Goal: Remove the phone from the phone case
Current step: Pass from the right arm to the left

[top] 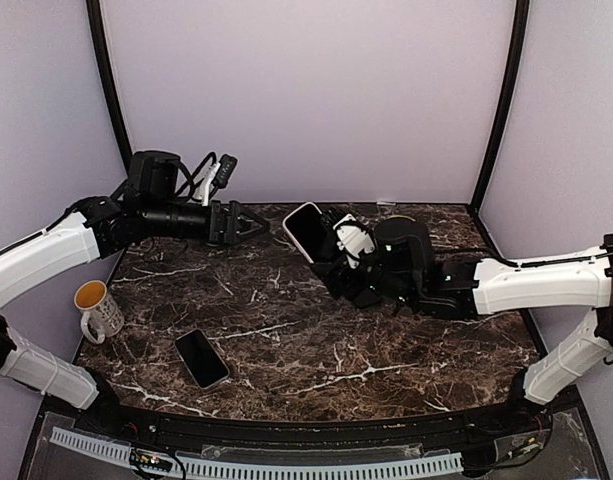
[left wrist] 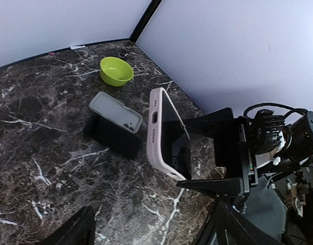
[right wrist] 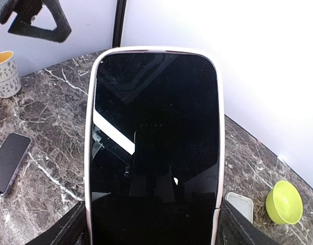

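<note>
The phone [right wrist: 153, 138], black screen up, sits inside a pale pink phone case [left wrist: 157, 133] that is lifted off the table and tilted. My right gripper [right wrist: 153, 232] is shut on the case's long edges near its lower end; in the top view this gripper [top: 333, 257] is to the right of the cased phone [top: 306, 230]. My left gripper [top: 258, 226] hovers just left of the phone, apart from it. In the left wrist view its fingers [left wrist: 72, 229] stand wide open at the bottom corners with only tabletop between them.
A bare black phone [top: 202, 358] lies on the marble table [top: 306, 350] near the front left. A mug [top: 96, 308] stands at the left edge. A grey empty case [left wrist: 115, 111] and a green bowl [left wrist: 116, 70] sit behind the right arm near the back wall.
</note>
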`<control>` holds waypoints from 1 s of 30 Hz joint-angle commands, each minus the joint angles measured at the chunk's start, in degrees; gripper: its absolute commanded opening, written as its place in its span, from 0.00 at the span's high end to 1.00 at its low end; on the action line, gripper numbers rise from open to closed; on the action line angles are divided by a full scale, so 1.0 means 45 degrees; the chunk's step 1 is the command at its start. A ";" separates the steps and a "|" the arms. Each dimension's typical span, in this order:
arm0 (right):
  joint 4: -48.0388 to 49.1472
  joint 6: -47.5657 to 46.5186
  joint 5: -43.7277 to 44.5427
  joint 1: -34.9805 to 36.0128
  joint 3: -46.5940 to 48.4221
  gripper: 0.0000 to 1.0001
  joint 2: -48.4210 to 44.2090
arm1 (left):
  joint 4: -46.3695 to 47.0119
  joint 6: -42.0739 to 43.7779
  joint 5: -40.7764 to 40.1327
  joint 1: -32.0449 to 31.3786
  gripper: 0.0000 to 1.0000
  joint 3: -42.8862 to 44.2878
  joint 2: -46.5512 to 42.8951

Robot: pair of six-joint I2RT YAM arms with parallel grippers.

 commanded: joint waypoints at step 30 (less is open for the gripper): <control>0.1493 -0.0511 0.0738 0.0768 0.1076 0.11 0.0154 | 0.3756 -0.3083 0.3774 0.0058 1.00 -0.0016 0.1653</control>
